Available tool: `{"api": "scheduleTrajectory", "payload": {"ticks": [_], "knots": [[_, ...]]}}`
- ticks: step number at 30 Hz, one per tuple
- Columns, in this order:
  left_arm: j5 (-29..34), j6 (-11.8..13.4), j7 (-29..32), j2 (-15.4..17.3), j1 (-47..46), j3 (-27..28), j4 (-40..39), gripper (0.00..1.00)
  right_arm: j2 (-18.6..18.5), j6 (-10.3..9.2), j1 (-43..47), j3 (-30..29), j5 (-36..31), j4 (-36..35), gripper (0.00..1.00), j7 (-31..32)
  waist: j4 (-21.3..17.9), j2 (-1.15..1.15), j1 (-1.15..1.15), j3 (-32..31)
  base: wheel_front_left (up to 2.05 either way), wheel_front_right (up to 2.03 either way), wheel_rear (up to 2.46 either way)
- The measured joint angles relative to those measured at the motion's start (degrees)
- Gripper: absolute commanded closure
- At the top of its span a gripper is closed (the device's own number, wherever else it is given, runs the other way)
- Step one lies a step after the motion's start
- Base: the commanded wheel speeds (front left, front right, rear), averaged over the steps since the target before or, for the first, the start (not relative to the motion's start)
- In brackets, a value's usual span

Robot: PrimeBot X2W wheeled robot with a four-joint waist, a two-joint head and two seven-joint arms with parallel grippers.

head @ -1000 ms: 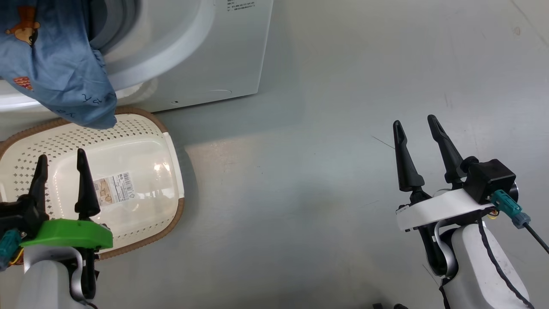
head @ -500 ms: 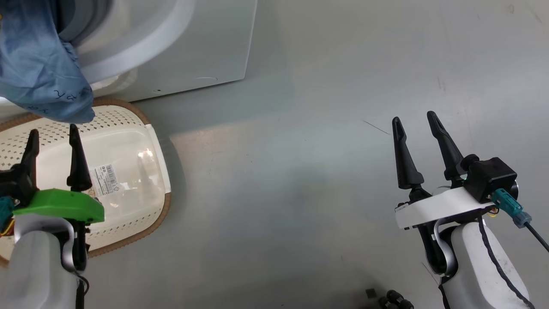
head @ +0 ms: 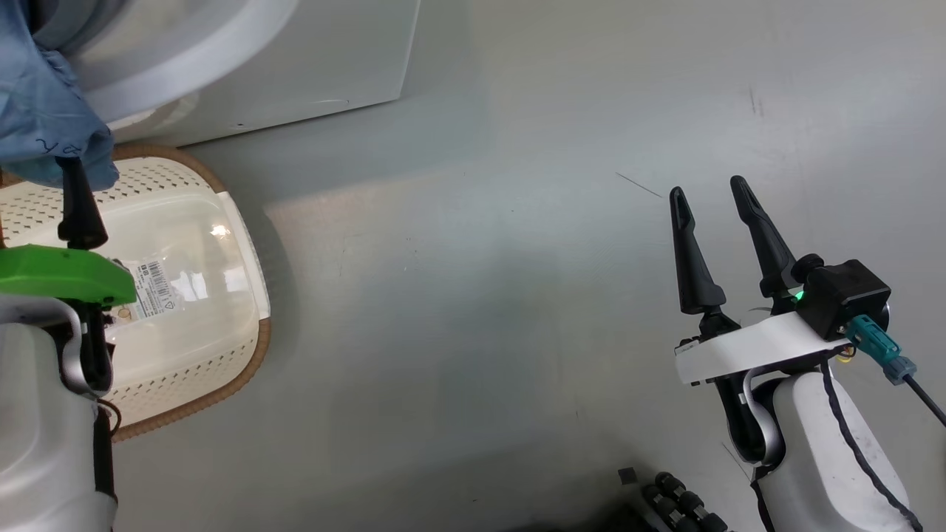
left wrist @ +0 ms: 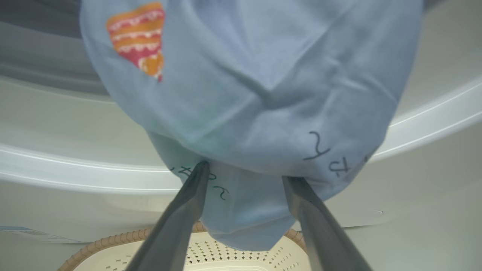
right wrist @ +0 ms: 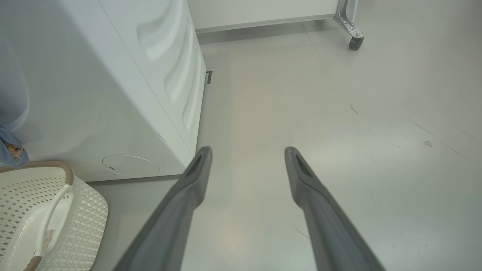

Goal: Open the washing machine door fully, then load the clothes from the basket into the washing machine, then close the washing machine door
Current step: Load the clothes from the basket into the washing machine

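A blue garment of the clothes (head: pixel 41 111) hangs out of the washing machine (head: pixel 332 59) opening, down over the basket (head: pixel 244 355), whose inside holds just a label. In the left wrist view my left gripper (left wrist: pixel 247 171) is open, its tips at the lower fold of the garment (left wrist: pixel 244 94), which bears an orange print; I cannot tell if they touch. One left finger (head: pixel 76 207) shows at the head view's left edge. My right gripper (head: pixel 713 214) stands open over bare floor, far right of the machine. The washing machine door is out of view.
The right wrist view shows the machine's white side (right wrist: pixel 94 94), the basket (right wrist: pixel 86 218) at lower left, grey floor ahead, and a caster wheel (right wrist: pixel 356 41) of a white unit far back. Dark parts of my base (head: pixel 680 502) show at the bottom.
The head camera has turned, so everything slid left and up. Against the basket, my left gripper has moved towards the hanging garment. The right gripper stays open.
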Motion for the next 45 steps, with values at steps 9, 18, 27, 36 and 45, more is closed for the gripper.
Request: {"api": "scheduleTrajectory", "payload": {"ticks": [9,18,27,36,45], "knots": [[-2.3,-0.1,0.0,-0.1,-4.9,-0.2,1.7,0.65,0.1,-0.57,0.0,-0.1,0.5,0.0,0.00,0.0,-0.6,0.00,0.00,0.7,0.00,0.00,0.00],[-3.4,-0.1,0.0,-1.4,-5.0,-2.0,2.9,1.00,0.2,-1.00,-0.1,-1.1,0.7,0.2,0.00,0.0,0.6,0.00,0.00,-0.8,0.00,0.00,0.00],[-4.0,-0.3,0.0,-2.6,-2.6,-2.9,-1.0,1.00,0.1,-1.00,-0.1,-2.1,0.7,1.0,0.00,0.0,3.0,0.00,0.00,-3.4,0.00,0.00,0.00],[-4.0,-0.3,0.0,-1.4,-1.5,-3.4,-6.8,1.00,0.1,-1.00,0.0,-2.3,0.6,1.8,0.00,0.0,4.8,0.00,0.00,-6.4,0.00,0.00,0.00],[-3.6,-0.3,0.0,3.2,-2.6,-5.6,-6.9,1.00,0.1,-0.92,0.1,-0.7,0.7,2.2,0.00,0.0,5.0,0.00,0.00,-8.4,0.00,0.00,0.00]]}}
